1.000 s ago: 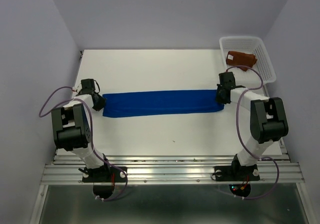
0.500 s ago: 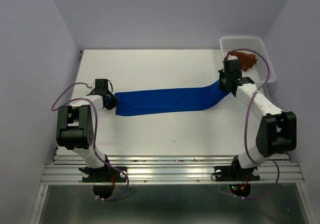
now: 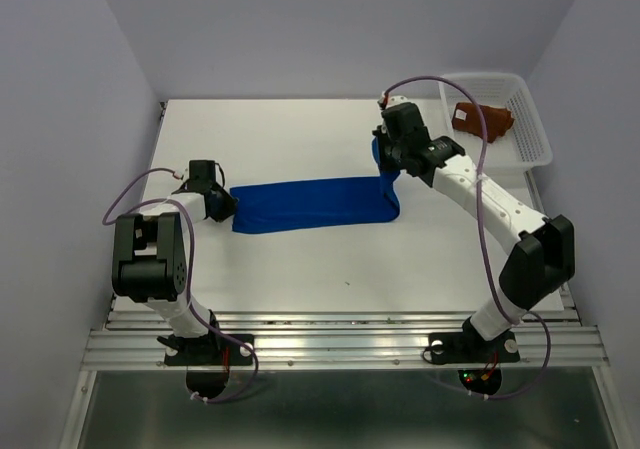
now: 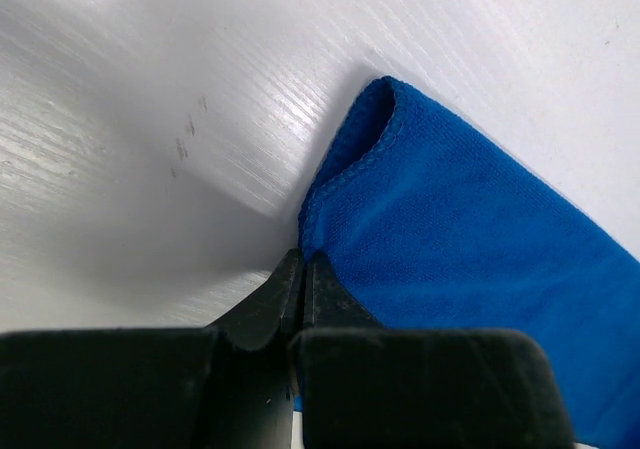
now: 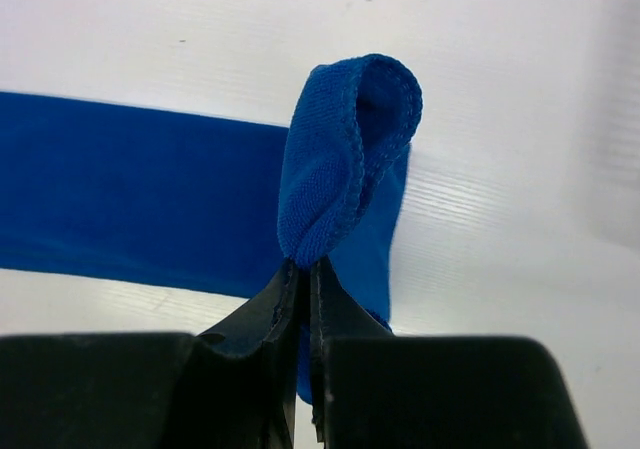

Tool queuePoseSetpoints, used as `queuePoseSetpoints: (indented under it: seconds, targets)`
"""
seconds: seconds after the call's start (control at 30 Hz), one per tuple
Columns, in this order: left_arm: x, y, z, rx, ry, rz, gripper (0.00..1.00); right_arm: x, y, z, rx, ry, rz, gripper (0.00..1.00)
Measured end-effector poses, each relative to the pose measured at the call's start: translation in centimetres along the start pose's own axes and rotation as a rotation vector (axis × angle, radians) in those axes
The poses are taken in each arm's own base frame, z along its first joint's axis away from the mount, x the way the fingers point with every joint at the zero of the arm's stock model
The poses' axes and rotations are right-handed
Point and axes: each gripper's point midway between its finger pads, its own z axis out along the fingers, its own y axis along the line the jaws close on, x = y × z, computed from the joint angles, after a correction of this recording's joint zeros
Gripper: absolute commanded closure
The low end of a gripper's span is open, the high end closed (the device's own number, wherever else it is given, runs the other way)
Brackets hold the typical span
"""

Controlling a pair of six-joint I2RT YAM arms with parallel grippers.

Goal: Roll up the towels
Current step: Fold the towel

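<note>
The blue towel [image 3: 310, 203] lies folded lengthwise as a long strip across the table's middle. My left gripper [image 3: 222, 202] is shut on its left end [image 4: 330, 184], low on the table. My right gripper [image 3: 388, 159] is shut on its right end [image 5: 345, 159] and holds that end lifted above the table, bent back over the strip. The rust-brown towel [image 3: 483, 118] lies bunched in the white mesh basket [image 3: 530, 119] at the far right.
The basket stands at the table's far right corner, just right of my right arm. The white table [image 3: 300, 269] ends at a metal rail [image 3: 340, 341] in front. Grey walls close in the back and both sides.
My right gripper has carried the towel's right end up and leftward, from beside the basket to over the strip. My left gripper moved slightly right with the left end, then stayed.
</note>
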Motion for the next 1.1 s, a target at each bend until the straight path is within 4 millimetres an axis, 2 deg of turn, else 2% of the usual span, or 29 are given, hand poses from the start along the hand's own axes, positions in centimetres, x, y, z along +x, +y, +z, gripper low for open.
queuePoseSetpoints:
  seconds: [0.2,0.37,0.47,0.77,0.97,1.1]
  targets:
    - [0.1,0.1,-0.1,-0.005,0.004,0.005,1.0,0.2,6.7,0.9,-0.091,0.029,-0.023,0.99]
    - [0.4,0.5,-0.4,-0.018,0.014,0.012,1.0,0.7,11.4,1.7,-0.151,0.05,-0.015,0.99]
    - [0.4,0.5,-0.5,-0.02,0.016,0.016,1.0,0.8,13.6,1.9,-0.184,0.055,-0.001,0.99]
    - [0.4,0.6,-0.5,-0.022,0.018,0.026,1.0,1.1,19.5,2.7,-0.27,0.063,0.035,0.99]
    - [0.5,0.7,-0.6,-0.024,0.02,0.029,1.0,1.6,22.0,2.9,-0.299,0.067,0.057,0.99]
    - [0.5,0.7,-0.6,-0.024,0.021,0.03,1.0,1.3,23.6,3.3,-0.318,0.056,0.061,0.99]
